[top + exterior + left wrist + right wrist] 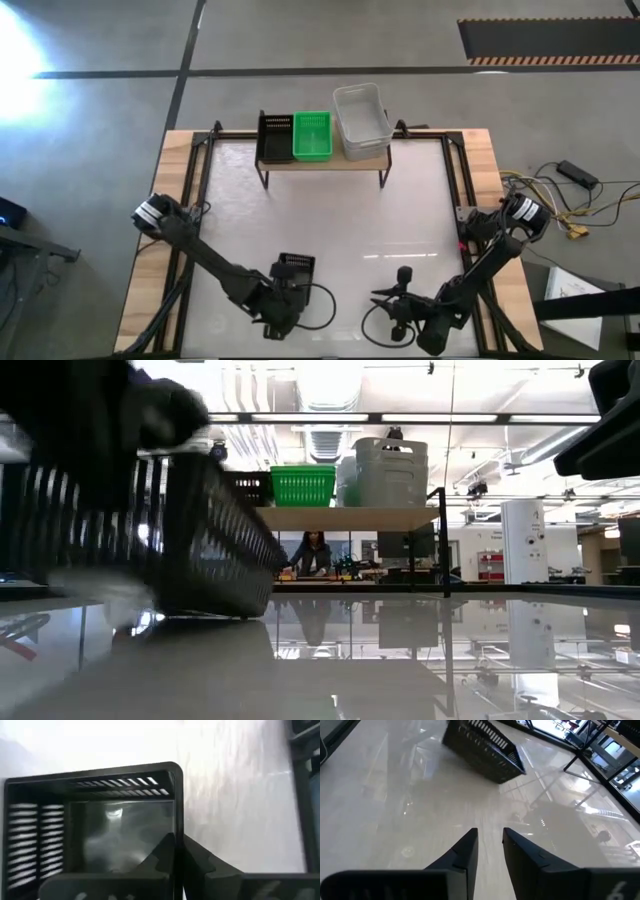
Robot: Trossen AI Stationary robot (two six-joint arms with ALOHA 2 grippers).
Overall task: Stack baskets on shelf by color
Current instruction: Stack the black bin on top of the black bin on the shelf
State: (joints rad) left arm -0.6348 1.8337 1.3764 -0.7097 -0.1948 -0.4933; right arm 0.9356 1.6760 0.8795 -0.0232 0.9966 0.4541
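A black slotted basket (296, 267) sits near the table's near edge, and my left gripper (288, 288) is shut on it. It fills the left of the low view (150, 530), tilted. On the shelf (322, 162) at the far side stand a black basket (275, 137), a green basket (311, 135) and a translucent white basket (361, 120), side by side. My right gripper (490, 837) hovers low over bare table to the right of the held basket, its fingers a narrow gap apart, touching nothing. My left gripper (178, 851) has one side wall of the black basket (178, 815) near its rim, with one finger (159, 857) inside the basket and the other (202, 862) outside. The fingers come from the table's left side, slanting down. The basket is tilted in the hold; whether its far end still touches the table, I cannot tell.
The glossy white tabletop (330, 220) lies bare between the arms and the shelf. A black metal frame (452, 180) runs along the table's sides. In the low view a person (312, 552) sits far behind the table, under the shelf top.
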